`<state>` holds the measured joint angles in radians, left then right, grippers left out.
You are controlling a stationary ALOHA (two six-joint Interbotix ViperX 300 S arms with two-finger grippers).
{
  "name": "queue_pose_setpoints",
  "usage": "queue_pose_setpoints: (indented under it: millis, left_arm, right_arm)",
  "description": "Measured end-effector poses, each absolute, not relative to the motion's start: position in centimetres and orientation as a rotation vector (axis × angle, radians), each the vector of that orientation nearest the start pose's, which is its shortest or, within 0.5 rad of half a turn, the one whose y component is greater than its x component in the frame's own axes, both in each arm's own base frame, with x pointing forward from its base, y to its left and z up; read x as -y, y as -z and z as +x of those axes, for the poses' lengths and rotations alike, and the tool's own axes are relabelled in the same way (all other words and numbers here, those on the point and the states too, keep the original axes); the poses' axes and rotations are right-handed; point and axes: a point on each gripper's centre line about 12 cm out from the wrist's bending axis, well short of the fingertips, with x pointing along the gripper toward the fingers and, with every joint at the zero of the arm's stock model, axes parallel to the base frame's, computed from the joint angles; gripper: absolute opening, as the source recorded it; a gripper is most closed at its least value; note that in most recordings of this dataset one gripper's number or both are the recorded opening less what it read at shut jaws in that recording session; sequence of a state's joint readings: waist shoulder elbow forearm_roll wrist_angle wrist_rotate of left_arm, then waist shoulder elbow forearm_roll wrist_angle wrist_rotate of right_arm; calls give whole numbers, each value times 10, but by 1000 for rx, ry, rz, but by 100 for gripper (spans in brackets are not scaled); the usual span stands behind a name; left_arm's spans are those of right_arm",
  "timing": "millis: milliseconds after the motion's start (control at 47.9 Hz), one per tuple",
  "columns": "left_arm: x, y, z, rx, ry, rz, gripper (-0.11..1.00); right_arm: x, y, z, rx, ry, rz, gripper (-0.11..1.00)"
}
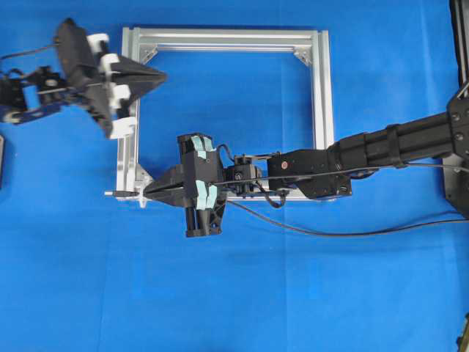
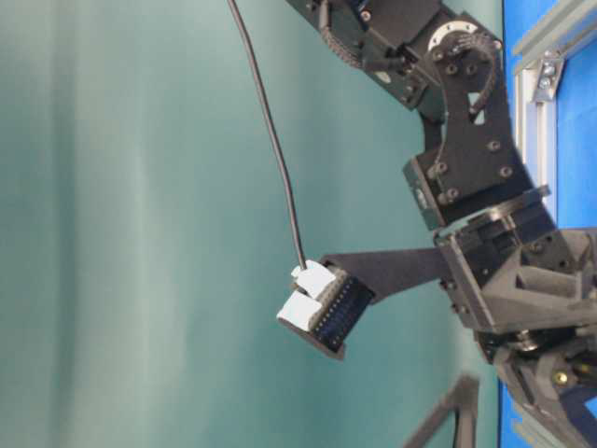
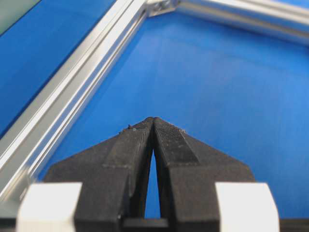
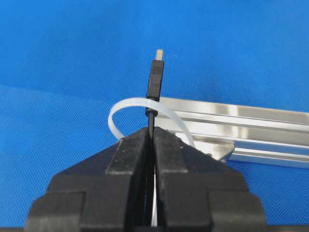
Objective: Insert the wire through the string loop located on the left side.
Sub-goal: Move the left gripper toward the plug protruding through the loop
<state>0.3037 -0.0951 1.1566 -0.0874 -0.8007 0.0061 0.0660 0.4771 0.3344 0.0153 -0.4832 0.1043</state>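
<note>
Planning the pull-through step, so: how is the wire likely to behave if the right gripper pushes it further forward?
The wire probably stays straight near the tip: only a short length, ending in a rigid plug, sticks out past the shut right gripper. Behind the gripper it sags and curves across the blue table, so it is likely floppy and light. The string loop looks thin and may bend aside.

String loop (image 4: 126,108) partly behind hand (image 4: 150,133)

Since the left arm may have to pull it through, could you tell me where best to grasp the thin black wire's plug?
Probably the slim black plug body beyond the whitish string loop, from the far side, facing the shut right gripper: the plug points straight out past the loop. The left gripper is shut, empty.
</note>
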Motion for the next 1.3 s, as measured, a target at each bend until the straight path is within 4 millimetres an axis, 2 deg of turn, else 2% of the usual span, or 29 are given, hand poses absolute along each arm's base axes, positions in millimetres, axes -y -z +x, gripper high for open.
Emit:
queue_pose_setpoints:
  millis: [209, 313, 564, 669, 940, 1128, 1295]
  left_arm:
    - [-94, -141, 237, -245, -416, -90, 0]
    - [-92, -144, 226, -227, -424, -91, 0]
    - [-90, -147, 222, -215, -424, -105, 0]
    - [-83, -147, 225, -215, -394, -106, 0]
    - [-36, -146, 232, -225, -193, -86, 0]
    - [3, -154, 231, -196, -27, -71, 0]
    - [27, -161, 227, -169, 83, -64, 0]
  right_arm:
    - [-33, -110, 508, -331, -39, 105, 0]
    - [-32, -110, 508, -331, -38, 104, 0]
    - [-32, -110, 508, -331, -37, 105, 0]
    - [-32, -110, 508, -331, -38, 104, 0]
    - [-31, -111, 508, -328, -37, 104, 0]
    - [-31, -110, 508, -331, -36, 105, 0]
    - [-31, -111, 508, -329, -37, 104, 0]
